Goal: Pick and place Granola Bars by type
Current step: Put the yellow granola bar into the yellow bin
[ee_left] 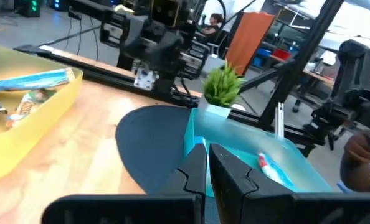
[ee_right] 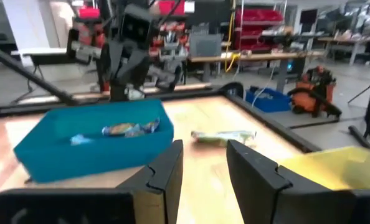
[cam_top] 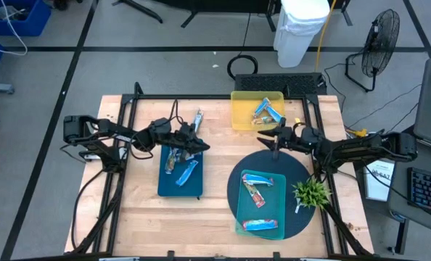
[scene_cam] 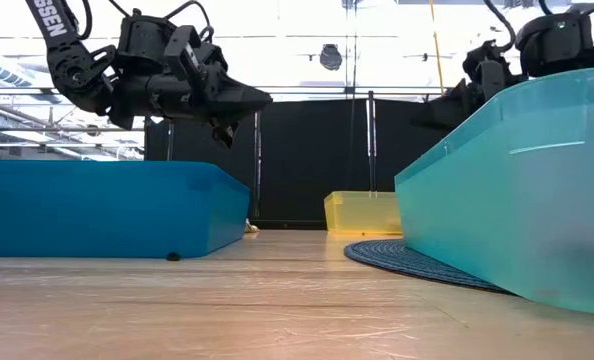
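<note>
Granola bars lie in three trays. Three are in the dark blue tray (cam_top: 179,177), among them a blue one (cam_top: 189,171). Some are in the yellow tray (cam_top: 257,110) and three in the teal tray (cam_top: 259,206). One loose bar (cam_top: 199,119) lies on the table beyond the blue tray. My left gripper (cam_top: 202,147) hovers level above the blue tray's far right corner, shut and with nothing between its fingers (ee_left: 235,171). My right gripper (cam_top: 268,136) hangs level between the yellow tray and the round mat, open and empty (ee_right: 203,162).
The teal tray sits on a dark round mat (cam_top: 302,170) with a small green plant (cam_top: 310,192) at its right rim. A black frame (cam_top: 121,123) runs round the wooden tabletop. Bare wood lies between the trays and along the near edge.
</note>
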Controlling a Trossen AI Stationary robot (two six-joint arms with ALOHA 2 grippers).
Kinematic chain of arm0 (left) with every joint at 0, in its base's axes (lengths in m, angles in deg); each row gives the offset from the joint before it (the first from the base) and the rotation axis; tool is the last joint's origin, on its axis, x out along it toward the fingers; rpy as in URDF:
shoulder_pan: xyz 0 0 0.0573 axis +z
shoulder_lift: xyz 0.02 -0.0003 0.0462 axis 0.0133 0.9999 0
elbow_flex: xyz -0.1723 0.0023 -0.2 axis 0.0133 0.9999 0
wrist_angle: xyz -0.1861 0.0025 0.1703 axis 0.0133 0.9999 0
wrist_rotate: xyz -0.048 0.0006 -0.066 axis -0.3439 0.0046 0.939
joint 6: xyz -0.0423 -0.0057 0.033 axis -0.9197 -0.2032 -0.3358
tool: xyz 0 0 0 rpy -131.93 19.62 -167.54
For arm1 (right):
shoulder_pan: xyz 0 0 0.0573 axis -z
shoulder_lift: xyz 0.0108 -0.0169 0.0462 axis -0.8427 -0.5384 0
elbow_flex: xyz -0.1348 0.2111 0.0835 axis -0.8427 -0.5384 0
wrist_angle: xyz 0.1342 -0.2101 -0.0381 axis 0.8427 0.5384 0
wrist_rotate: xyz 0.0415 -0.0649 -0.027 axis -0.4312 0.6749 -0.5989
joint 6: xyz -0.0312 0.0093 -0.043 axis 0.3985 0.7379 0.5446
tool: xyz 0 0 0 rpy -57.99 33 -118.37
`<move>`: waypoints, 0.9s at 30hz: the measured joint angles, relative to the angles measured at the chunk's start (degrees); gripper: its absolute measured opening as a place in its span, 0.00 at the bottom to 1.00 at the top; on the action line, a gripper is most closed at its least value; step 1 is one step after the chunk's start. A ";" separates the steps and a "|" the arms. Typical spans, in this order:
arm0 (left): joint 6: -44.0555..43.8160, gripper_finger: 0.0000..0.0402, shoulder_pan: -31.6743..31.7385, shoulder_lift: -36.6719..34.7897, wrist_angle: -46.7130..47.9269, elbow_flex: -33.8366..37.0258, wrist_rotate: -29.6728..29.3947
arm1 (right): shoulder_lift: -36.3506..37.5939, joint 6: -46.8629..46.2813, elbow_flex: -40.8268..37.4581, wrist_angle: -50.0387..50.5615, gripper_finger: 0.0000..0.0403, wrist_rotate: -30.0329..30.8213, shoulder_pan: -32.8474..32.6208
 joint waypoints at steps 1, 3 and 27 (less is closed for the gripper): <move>0.00 0.05 -0.08 0.00 -0.07 0.00 -0.13 | 0.00 -0.01 0.00 0.81 0.28 -0.19 -0.10; 0.77 0.05 -0.06 0.00 -0.45 0.00 -0.27 | 0.00 0.24 0.00 2.47 0.28 -0.22 -0.15; -6.33 0.05 7.60 4.63 86.78 -40.47 -39.74 | -0.13 3.58 -0.02 14.30 0.28 -0.10 -0.15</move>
